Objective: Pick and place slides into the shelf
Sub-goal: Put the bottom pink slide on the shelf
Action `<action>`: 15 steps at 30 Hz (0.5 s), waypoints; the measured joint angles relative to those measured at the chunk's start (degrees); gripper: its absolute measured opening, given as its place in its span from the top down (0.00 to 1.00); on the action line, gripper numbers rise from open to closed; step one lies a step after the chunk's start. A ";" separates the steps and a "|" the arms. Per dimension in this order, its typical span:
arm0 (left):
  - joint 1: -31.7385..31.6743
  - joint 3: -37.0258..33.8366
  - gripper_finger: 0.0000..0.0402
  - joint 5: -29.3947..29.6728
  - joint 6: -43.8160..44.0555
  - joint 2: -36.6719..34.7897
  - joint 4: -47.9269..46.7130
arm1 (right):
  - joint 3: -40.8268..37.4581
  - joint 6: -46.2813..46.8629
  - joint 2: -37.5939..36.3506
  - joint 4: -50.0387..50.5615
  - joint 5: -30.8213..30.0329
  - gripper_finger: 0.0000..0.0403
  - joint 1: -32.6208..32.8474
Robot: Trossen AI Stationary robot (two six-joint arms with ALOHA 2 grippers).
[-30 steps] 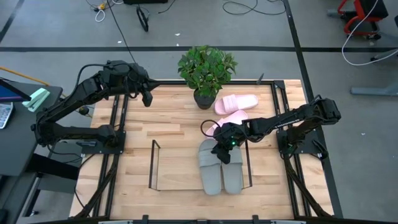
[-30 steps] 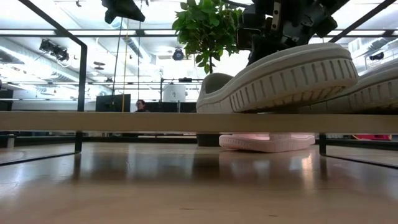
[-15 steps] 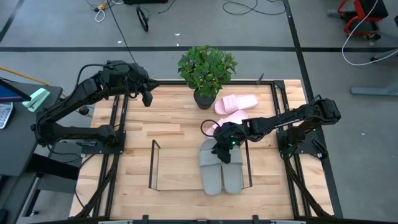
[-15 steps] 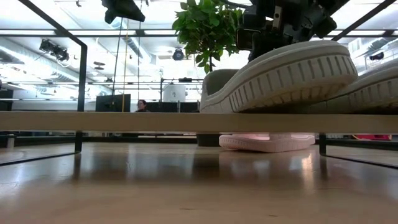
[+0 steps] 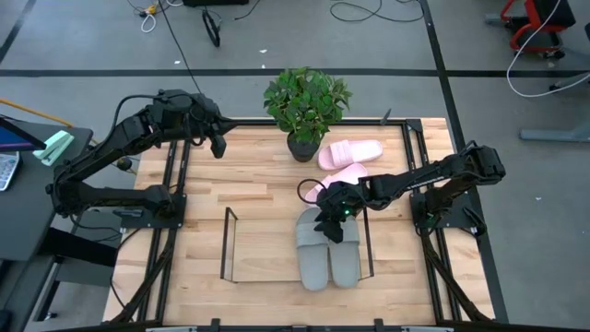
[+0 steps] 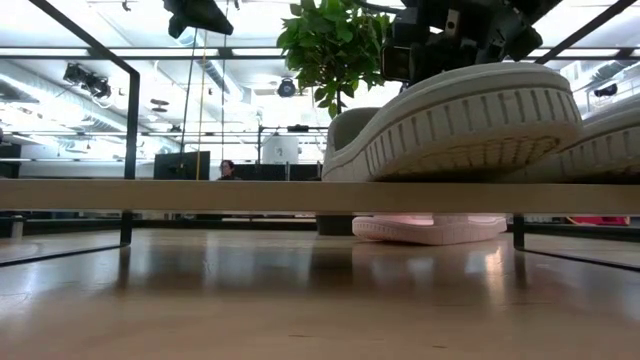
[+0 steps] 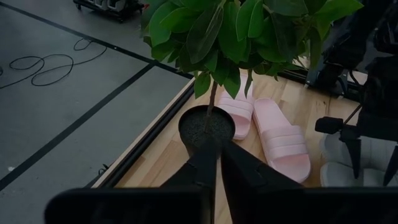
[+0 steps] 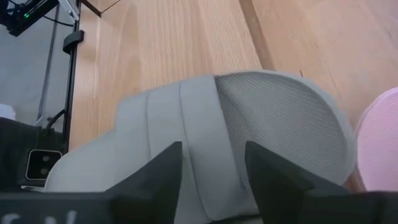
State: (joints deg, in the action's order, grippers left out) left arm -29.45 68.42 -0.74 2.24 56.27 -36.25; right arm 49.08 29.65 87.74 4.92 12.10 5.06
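Two grey slides (image 5: 326, 249) lie in the shelf (image 5: 228, 242), the right gripper (image 5: 330, 227) opening above one (release step), so next comes the pink slides (image 5: 350, 152).

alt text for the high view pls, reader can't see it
Seen from above, the right gripper is over a grey pair of slides lying in the wire shelf on a wooden table. Two pink slides lie beside a potted plant; the left gripper waits apart.
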 joint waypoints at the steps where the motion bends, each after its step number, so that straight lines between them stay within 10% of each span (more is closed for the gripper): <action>1: 0.00 0.00 0.93 -0.01 0.00 0.00 -0.02 | 0.19 -0.04 0.00 0.36 -0.02 0.54 0.00; 15: 0.02 0.00 0.94 -0.01 0.00 0.00 -0.07 | 6.27 -2.79 -5.58 14.49 -0.81 0.47 -0.44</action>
State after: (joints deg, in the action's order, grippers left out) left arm -29.43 68.42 -0.75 2.24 56.27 -36.32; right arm 55.35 26.86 82.17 19.41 11.28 4.62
